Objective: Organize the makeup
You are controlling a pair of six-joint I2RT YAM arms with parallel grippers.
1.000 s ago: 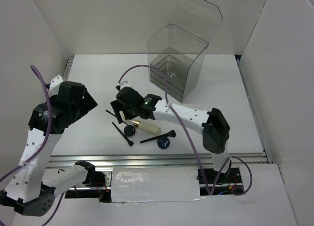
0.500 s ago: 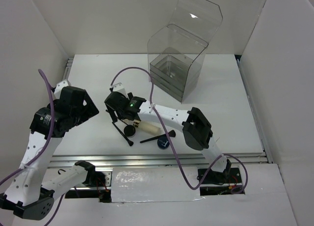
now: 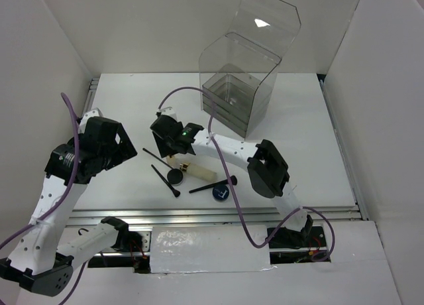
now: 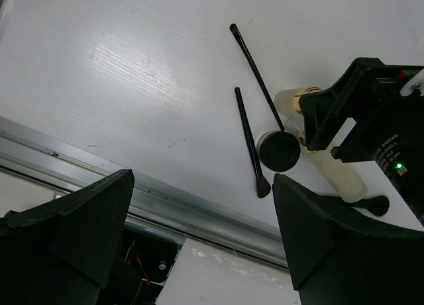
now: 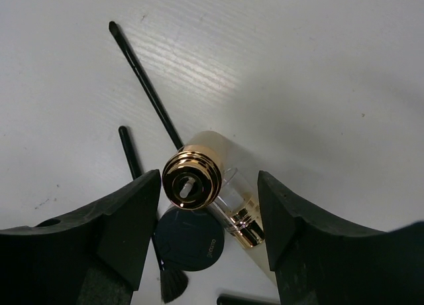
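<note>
The left gripper (image 4: 201,179) hangs with its jaws spread wide and empty. At its three o'clock lie a thin black brush (image 3: 165,181), a dark jar (image 3: 175,177) and the cream tube (image 3: 203,172). The right gripper (image 5: 209,179) straddles the gold lipstick (image 5: 192,176), jaws apart with a gap on one side; the acrylic box (image 3: 242,86) stands at one o'clock.

"DAMIAO" on the right arm's motor (tiny print on dark jar lid (image 5: 191,239), unreadable)
</note>
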